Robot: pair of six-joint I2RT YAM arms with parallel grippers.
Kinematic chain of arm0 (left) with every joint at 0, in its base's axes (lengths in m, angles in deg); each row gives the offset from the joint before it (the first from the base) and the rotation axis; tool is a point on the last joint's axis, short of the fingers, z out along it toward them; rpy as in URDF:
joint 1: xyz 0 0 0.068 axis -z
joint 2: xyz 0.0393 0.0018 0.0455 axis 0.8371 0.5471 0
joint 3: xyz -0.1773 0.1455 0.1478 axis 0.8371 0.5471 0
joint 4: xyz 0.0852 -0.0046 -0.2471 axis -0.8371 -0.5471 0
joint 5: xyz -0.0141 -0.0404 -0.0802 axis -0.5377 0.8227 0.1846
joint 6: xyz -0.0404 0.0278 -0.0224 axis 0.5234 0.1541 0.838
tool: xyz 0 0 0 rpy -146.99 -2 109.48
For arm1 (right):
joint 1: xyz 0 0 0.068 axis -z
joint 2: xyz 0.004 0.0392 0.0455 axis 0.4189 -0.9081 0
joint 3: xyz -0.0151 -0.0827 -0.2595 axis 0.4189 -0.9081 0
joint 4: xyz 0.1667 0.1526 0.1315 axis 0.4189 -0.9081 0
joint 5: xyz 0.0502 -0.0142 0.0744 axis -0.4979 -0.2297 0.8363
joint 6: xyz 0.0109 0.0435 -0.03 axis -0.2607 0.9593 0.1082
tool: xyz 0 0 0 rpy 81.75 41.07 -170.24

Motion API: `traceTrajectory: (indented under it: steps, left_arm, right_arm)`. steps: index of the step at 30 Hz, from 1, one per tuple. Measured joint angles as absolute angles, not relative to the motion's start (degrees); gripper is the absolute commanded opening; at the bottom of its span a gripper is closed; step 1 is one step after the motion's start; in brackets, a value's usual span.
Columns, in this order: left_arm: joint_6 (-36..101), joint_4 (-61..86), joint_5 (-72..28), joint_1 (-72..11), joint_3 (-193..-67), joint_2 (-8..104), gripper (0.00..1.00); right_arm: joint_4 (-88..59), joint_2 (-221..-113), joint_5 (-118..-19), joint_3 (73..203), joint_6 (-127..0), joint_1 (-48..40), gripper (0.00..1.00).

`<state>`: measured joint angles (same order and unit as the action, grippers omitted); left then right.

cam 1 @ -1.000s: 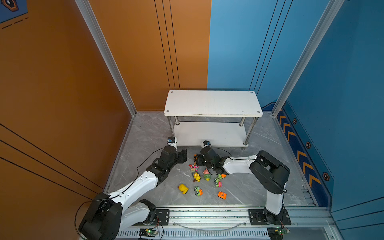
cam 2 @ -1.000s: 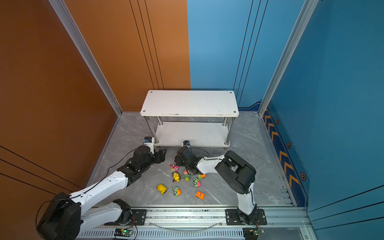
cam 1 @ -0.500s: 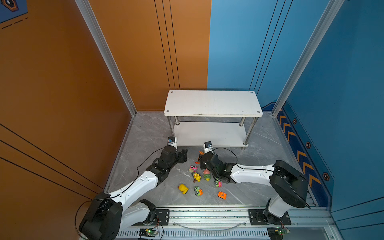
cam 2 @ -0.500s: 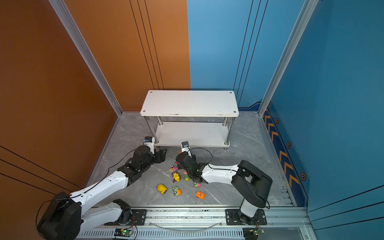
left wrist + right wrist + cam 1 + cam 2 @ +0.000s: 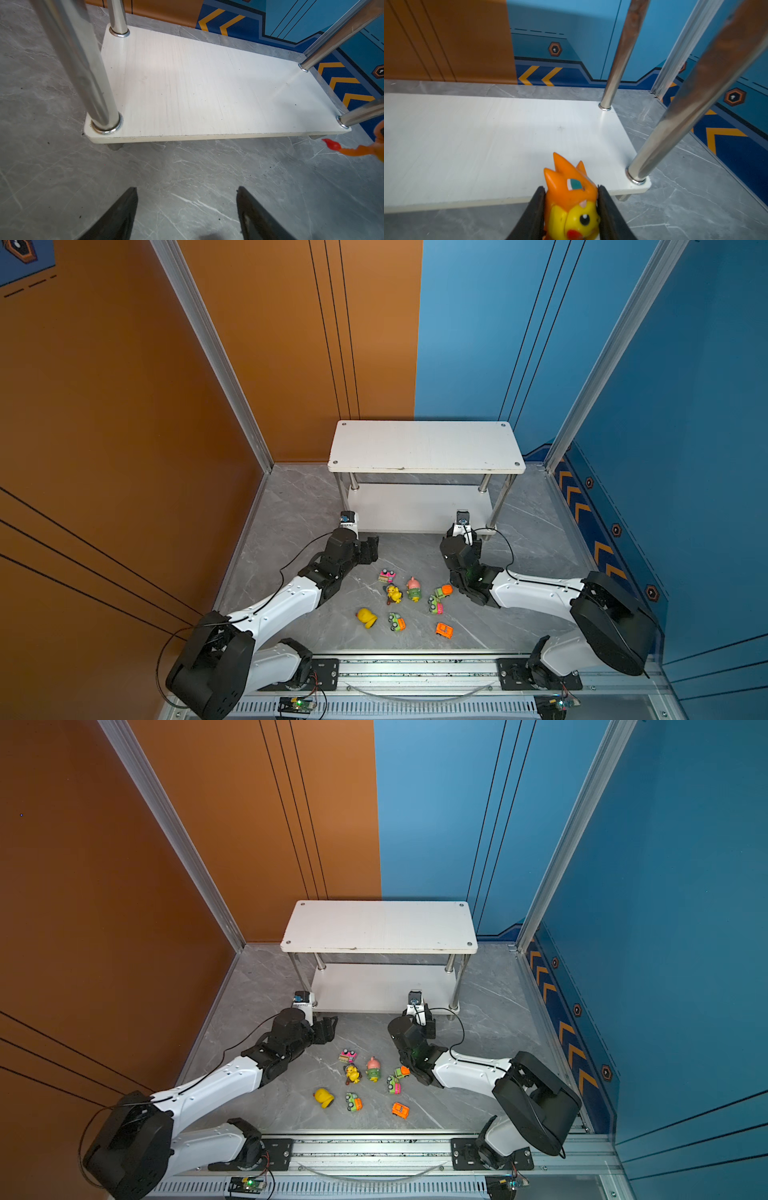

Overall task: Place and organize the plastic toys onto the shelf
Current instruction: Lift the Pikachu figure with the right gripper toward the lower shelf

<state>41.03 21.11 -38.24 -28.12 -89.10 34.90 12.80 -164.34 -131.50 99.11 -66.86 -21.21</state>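
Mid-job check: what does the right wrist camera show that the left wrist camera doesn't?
Right wrist only: the right pincer shut on an orange and yellow figurine, its face visible. Left wrist only: the left pincer, open and empty above the grey floor, plus an orange tail-like tip at the frame edge. Both: the lower board of the shelf and its chrome legs.

Top views: high, looking steeply down on the white two-tier chrome-legged shelf point(image 5: 424, 445)
Wrist views: low, close, both facing that shelf's lower board point(image 5: 207, 93)
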Motion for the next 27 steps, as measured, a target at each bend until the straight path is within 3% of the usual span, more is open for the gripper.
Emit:
traceTrajectory:
  steps: [14,27]
  left_arm:
    - [40.9,20.6,-38.3,-28.0,-89.1,34.7,0.77]
    - [40.6,20.2,-38.3,-28.0,-89.1,33.3,0.77]
  right_arm:
    - [25.1,-182.3,-133.9,108.5,-70.9,-15.6,0.24]
    - [21.2,-184.0,-140.5,110.4,-58.7,-13.6,0.28]
